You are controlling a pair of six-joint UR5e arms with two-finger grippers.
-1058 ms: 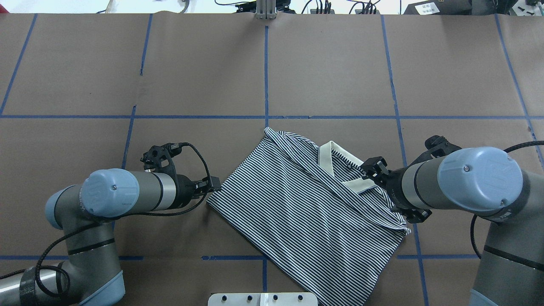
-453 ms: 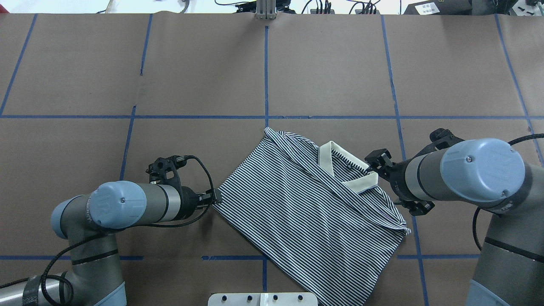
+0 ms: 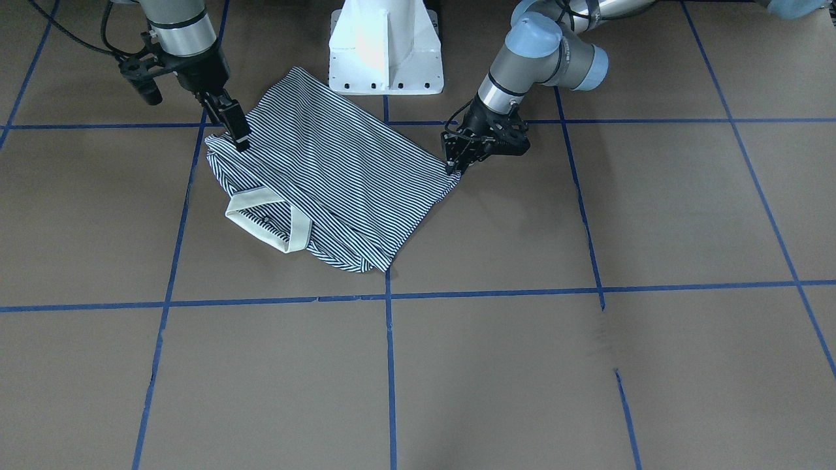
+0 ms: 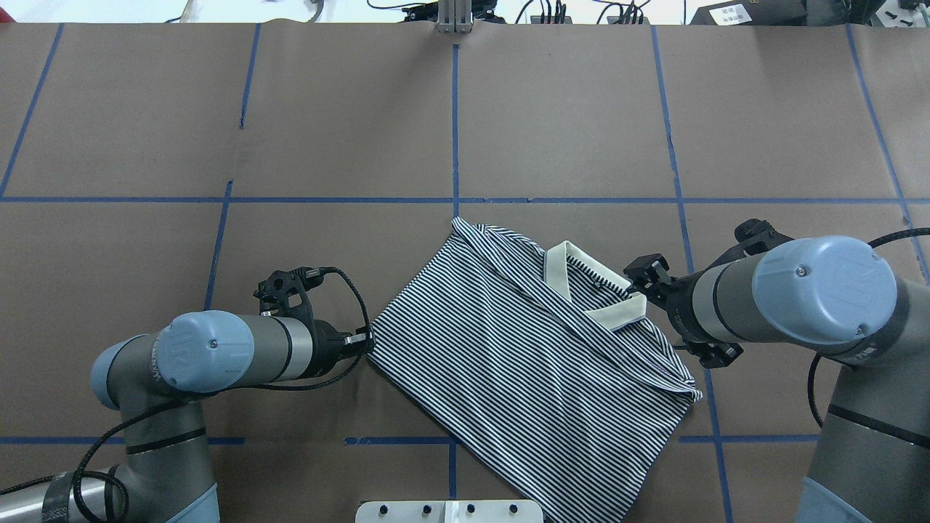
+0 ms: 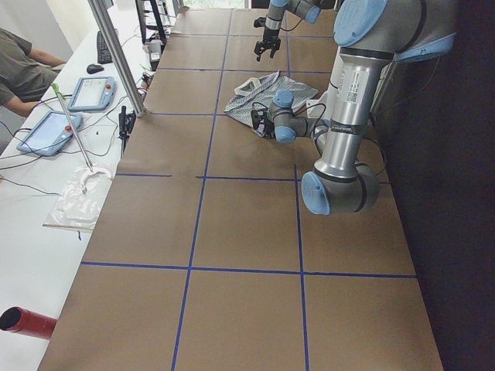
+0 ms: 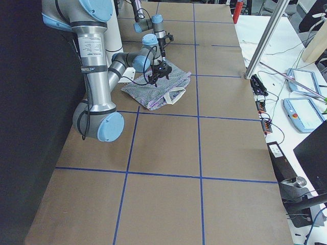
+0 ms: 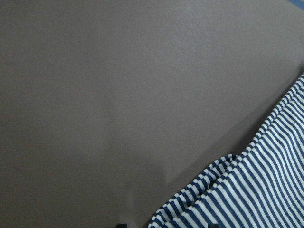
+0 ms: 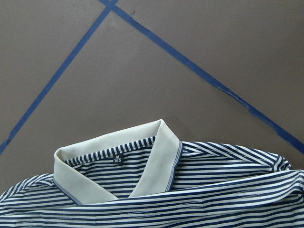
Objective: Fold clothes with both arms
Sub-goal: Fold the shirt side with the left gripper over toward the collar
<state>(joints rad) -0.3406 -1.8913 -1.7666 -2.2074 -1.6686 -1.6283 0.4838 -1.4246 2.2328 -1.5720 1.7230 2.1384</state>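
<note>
Two arms flank the striped polo shirt (image 4: pixel 523 363), which lies flat and askew on the brown table (image 4: pixel 327 109), close in front of the robot. Its cream collar (image 4: pixel 592 290) is turned toward the far right. About a second ago the right gripper (image 3: pixel 240 138) hung over the collar. It has since shifted only slightly to the right, still close beside the collar, and has barely moved in the last half second. Its tip now stands at the shirt's right shoulder edge, and its jaws are wide open. Meanwhile the left gripper (image 3: pixel 452 163) has slid nearer and slightly rightward into the shirt's left corner, and that corner has crept a little right with it and puckered. Its own camera shows the two fingertips slightly apart with the cloth between them, so it looks parted around the corner rather than clamped. I read this as the right side hovering open by the collar end while the left settles a hold. The shirt already looks doubled into a rough rectangle, so a further fold seems to be what remains.
</note>
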